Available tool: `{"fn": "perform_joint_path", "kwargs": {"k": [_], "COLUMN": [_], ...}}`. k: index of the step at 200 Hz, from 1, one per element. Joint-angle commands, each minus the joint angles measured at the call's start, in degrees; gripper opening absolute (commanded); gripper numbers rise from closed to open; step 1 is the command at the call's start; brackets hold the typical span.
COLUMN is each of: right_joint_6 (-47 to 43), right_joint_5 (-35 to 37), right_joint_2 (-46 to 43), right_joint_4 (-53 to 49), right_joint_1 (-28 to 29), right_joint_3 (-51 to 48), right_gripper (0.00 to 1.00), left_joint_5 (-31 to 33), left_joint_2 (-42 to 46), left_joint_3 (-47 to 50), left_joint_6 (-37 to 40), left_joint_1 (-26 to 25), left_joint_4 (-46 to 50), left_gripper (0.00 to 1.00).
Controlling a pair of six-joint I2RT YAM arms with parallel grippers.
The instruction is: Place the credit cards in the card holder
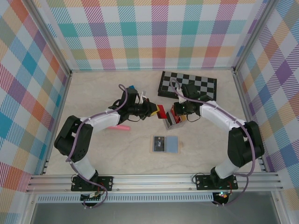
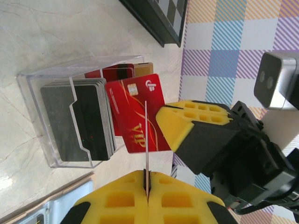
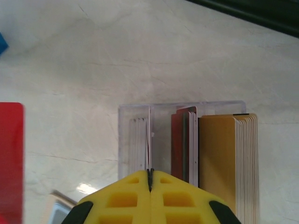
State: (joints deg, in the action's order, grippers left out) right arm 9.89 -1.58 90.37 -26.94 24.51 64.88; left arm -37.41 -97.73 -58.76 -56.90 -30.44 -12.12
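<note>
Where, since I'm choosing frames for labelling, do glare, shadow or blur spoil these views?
Top external: even soft light, faint shadows, all sharp. Left wrist: white glare patch on the table at lower left, reflections on the clear plastic case. Right wrist: small glare spot on the table near the bottom; chessboard edge at top right soft.

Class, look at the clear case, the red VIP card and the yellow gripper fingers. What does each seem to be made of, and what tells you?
Clear case: rigid transparent plastic, probably acrylic; table shows through, edges glint.
Red VIP card: thin glossy plastic, printed, with metallic chip.
Yellow fingers: matte moulded plastic or rubber; pocketed recesses.
</note>
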Motion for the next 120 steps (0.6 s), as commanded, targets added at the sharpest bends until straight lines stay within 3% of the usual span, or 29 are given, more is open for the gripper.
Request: {"fn": "perform_joint_path", "kwargs": {"k": [1, 67, 120], "right_joint_6": [-2.8, -2.1, 2.1], "right_joint_5": [5.3, 5.6, 3.8], "right_joint_2": [0.9, 1.0, 4.2], "right_joint_4": [3.3, 4.6, 3.2], "right_joint_1": [0.8, 0.9, 1.2], "right_joint_3": [-0.8, -2.2, -1.5], "right_gripper": [0.05, 0.05, 0.12], "left_joint_5": [-0.4, -0.7, -1.4], "left_joint_2": [0.9, 0.3, 0.0], "left_joint_3": [-1.2, -1.1, -1.1], "left_joint_6": [1.7, 1.2, 1.1], "left_joint_1": [0.6, 0.6, 0.1], "left_joint_4": [1.4, 1.1, 1.2], "left_gripper": [0.00, 0.00, 0.00]}}
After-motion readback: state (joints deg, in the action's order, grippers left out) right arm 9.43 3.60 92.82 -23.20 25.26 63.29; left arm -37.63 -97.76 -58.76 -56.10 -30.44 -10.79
